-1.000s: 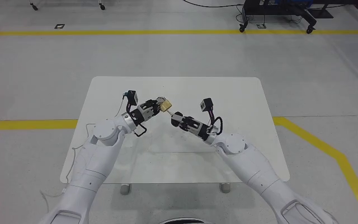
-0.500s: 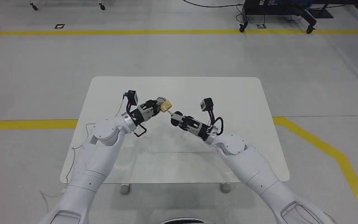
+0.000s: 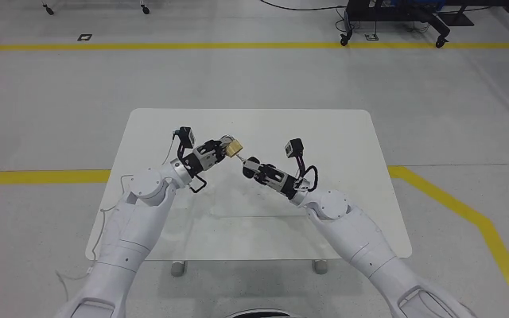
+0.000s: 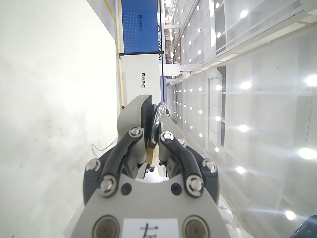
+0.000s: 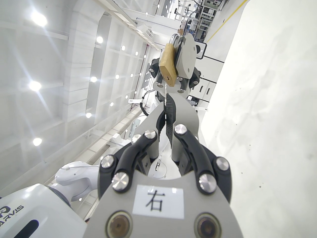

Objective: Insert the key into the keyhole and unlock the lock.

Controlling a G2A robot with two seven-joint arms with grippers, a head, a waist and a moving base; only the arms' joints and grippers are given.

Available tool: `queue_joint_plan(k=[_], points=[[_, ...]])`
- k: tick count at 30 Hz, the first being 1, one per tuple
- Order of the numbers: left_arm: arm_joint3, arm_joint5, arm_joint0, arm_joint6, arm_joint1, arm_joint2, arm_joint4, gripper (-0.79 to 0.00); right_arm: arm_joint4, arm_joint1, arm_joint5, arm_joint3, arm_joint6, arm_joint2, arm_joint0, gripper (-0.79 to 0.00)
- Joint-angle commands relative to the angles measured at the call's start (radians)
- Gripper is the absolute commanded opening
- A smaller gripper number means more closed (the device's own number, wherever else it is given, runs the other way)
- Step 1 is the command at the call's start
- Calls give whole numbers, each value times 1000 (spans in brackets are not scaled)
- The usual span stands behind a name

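Note:
A brass padlock [image 3: 233, 146] hangs above the table's middle, with my left gripper [image 3: 223, 149] shut on it. In the left wrist view the silver shackle [image 4: 158, 113] sits between the fingers and the brass body [image 4: 151, 153] lies nearer the wrist. My right gripper [image 3: 250, 166] is shut on a thin key [image 5: 165, 91] that points at the padlock [image 5: 168, 61]. The keyhole [image 5: 168, 77] on the lock's end face is uncovered, and the key's tip stands just short of it, slightly to one side.
The white table [image 3: 334, 151] lies beneath both arms, which meet over its middle. Yellow floor lines [image 3: 445, 199] run past the table. A cable [image 3: 107, 211] trails off the table's left edge.
My left gripper has shifted the padlock slightly toward the far left, opening a small gap to the key. The right arm has barely moved.

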Motion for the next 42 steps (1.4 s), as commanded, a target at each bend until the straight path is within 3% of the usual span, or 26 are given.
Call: queue_joint_plan(k=[1, 25, 42], points=[[-2, -2, 1, 0, 0, 2, 3, -785, 1, -1, 2, 1, -1, 3, 1, -785], [-54, -89, 39, 26, 5, -6, 52, -785, 0, -15, 17, 4, 8, 18, 1, -785], [-63, -118, 56, 76, 2, -19, 16, -785, 47, -29, -27, 6, 4, 29, -6, -785]])
